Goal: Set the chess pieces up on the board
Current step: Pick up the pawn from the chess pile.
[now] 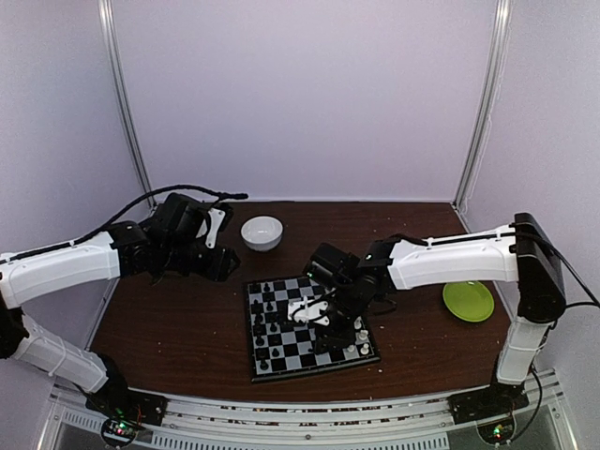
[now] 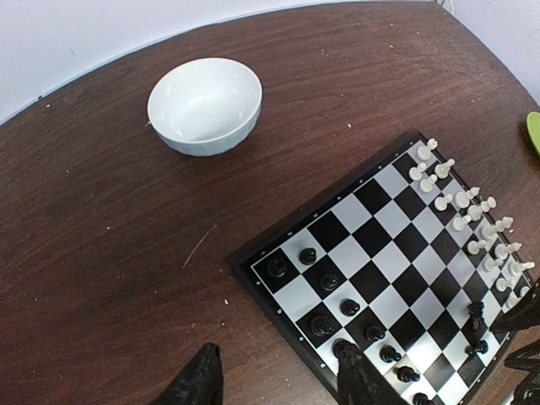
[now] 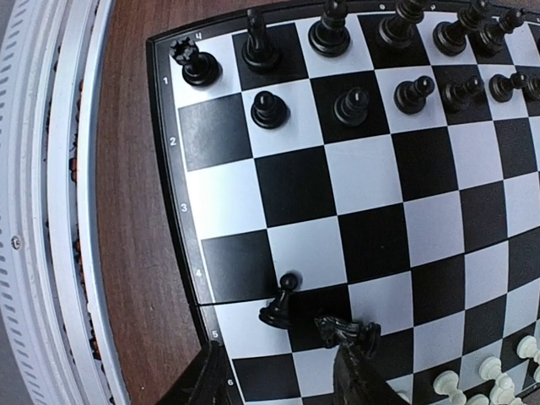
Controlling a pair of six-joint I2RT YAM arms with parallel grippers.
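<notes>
The board [image 1: 295, 352] lies at the table's front centre. Black chess pieces [image 3: 337, 34] stand in two rows along one side, white ones [image 2: 472, 207] along the opposite side. My right gripper [image 1: 326, 336] hovers low over the board, open. In the right wrist view, the right gripper [image 3: 278, 384] has a black pawn [image 3: 281, 304] lying on its side just ahead of it and a black knight [image 3: 346, 331] lying on its side at the tip of the right finger [image 3: 359, 380]. My left gripper [image 2: 278, 384] is open and empty above the table to the left of the board.
A white bowl [image 1: 262, 232] stands behind the board; it also shows in the left wrist view [image 2: 205, 103]. A green plate [image 1: 468, 301] lies to the right. A metal rail [image 3: 51, 211] runs along the table's near edge. Small crumbs dot the brown table [image 2: 101, 253].
</notes>
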